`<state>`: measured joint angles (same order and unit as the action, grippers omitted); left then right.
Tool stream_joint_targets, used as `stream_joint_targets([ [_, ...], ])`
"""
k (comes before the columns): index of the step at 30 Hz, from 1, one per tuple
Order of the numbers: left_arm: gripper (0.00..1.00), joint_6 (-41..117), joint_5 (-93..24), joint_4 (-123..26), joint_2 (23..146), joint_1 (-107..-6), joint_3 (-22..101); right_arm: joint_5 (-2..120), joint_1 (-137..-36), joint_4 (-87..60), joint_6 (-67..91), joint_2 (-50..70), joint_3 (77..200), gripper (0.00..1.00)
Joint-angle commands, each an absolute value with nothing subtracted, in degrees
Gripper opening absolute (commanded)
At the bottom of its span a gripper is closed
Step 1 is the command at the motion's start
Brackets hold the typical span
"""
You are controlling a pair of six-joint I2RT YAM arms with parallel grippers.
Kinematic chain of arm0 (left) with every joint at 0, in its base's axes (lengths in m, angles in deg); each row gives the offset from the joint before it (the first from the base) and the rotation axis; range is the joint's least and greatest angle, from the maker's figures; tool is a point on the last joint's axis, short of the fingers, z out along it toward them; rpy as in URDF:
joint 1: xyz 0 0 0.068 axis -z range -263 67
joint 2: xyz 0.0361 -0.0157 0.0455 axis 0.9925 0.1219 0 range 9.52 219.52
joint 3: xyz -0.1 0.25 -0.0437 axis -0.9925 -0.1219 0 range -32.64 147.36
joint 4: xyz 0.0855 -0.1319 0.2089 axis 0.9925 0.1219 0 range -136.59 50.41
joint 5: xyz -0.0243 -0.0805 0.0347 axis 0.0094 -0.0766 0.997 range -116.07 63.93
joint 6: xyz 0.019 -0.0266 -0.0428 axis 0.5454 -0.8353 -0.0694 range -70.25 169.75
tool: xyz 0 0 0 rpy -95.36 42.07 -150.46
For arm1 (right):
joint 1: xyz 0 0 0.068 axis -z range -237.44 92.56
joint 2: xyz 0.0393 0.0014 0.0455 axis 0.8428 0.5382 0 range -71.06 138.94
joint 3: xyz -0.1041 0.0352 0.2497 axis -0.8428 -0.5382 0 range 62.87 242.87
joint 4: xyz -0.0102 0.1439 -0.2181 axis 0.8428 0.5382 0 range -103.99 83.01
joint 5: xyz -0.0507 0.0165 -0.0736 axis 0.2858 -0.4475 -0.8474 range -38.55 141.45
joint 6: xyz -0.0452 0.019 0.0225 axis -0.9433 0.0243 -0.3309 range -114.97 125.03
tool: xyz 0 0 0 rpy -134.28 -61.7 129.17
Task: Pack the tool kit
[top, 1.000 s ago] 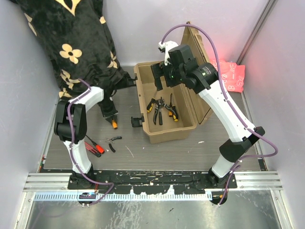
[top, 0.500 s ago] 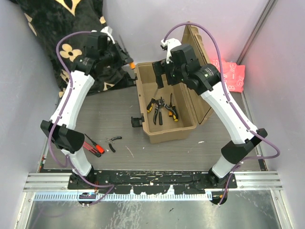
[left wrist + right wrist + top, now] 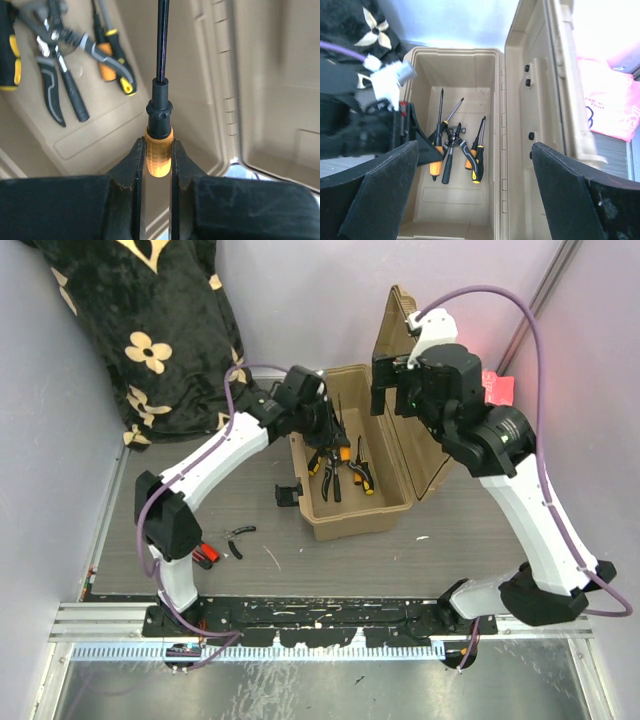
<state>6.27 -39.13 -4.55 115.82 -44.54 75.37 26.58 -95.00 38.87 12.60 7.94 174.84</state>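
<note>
Toolbox (image 3: 356, 512) lies open; left jaws pinch an orange-handled screwdriver (image 3: 159, 150) over it, right jaws spread wide

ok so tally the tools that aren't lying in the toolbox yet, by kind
screwdriver, held in the left fingers: 1
small black pliers on the table: 1
red-handled tools, partly hidden: 2
total: 4

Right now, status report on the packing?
Left gripper shut on orange-handled screwdriver, over open tan plastic toolbox. Right gripper open above it. Nothing in the way.
</note>
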Motion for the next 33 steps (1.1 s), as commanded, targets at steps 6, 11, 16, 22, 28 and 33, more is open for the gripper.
stream_joint_targets([
  [6,0.0,2.33,-39.57,-5.15,122.02,-41.83,69.78,22.22,-95.29,35.83,13.9,4.4,173.52,1.0],
  [11,0.0,2.9,-37.7,-4.79,126.28,-41.74,71.54,21.68,-95.28,36.32,13.62,3.84,173.19,1.0],
  [16,0.19,3.49,-37.25,-5.01,128.9,-40.99,73.9,20.96,-95.32,36.63,13.5,2.98,172.09,1.0],
  [22,0.53,6.29,-36.0,-5.16,126.55,-41.23,77.2,20.6,-95.28,36.57,13.18,2.83,171.16,1.0],
  [28,0.59,10.61,-30.02,-5.37,118.6,-46.97,83.78,21.39,-95.23,34.62,12.28,4.07,170.72,1.0],
  [33,0.62,11.93,-24.64,-4.22,109.14,-59.92,83.83,22.82,-95.23,32.78,11.94,5.48,170.62,1.0],
])
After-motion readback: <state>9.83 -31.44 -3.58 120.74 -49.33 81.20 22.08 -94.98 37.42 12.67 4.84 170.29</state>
